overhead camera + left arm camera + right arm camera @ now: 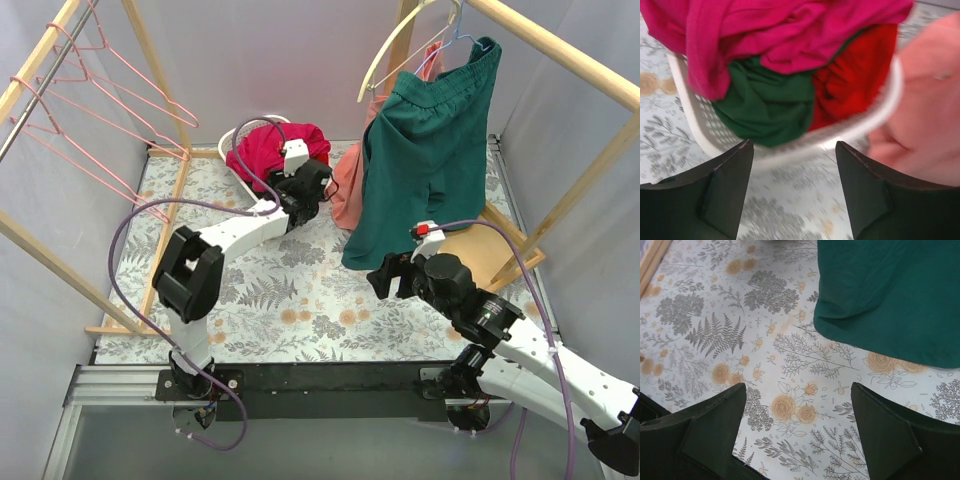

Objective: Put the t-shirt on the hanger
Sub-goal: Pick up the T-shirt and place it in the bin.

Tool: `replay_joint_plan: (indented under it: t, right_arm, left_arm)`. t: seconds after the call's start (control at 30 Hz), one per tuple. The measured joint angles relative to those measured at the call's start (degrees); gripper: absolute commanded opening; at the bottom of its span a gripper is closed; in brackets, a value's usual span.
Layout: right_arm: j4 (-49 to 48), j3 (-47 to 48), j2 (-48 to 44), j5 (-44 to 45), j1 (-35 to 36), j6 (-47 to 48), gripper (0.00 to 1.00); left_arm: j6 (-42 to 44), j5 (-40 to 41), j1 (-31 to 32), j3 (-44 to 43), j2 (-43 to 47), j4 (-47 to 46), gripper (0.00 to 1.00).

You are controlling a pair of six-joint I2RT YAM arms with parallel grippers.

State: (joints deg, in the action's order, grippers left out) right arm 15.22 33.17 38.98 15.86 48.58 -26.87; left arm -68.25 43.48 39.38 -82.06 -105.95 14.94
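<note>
- One floral table fills the top view
- dark green garment hangs at 2 o'clock
- pink wire hangers hang at 10 o'clock
- t-shirt lies heaped in a white basket at 12 o'clock
- left gripper, jaws spread and empty, at the basket rim
- right gripper, also spread and empty, near the garment's hem

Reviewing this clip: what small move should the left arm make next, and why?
Probably ease the left pincer forward onto the t-shirt and close. Its jaws stand open and empty just short of the basket, where the t-shirt lies over a green cloth and a red cloth.
</note>
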Motion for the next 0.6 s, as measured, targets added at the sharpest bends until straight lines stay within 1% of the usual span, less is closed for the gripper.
replay_joint_plan:
  t: [0.13,0.23,0.4,0.47,0.6]
  right_arm:
    - [-0.04,-0.13,-1.88,-2.05,0.00,-0.39,0.91]
    - [0.04,-0.39,-2.21,-2.89,0.00,-0.66,0.91]
    - [0.09,-1.62,-2.64,-3.67,0.00,-1.25,0.91]
    - [0.22,-2.36,-2.73,-3.82,0.00,-1.49,0.89]
    - [0.52,-3.43,-2.80,-3.85,0.00,-1.84,0.89]
  left_arm:
    - [5.57,1.38,-4.81,-4.46,-7.26,-2.99,0.64]
    - [9.33,4.07,-6.56,-6.58,-10.47,-5.49,0.67]
    - [15.43,8.50,-7.56,-6.38,-11.02,-9.99,0.70]
    - [17.40,9.57,-7.87,-4.98,-10.51,-12.72,0.73]
    - [18.60,9.97,-9.40,-1.77,-9.33,-14.34,0.73]
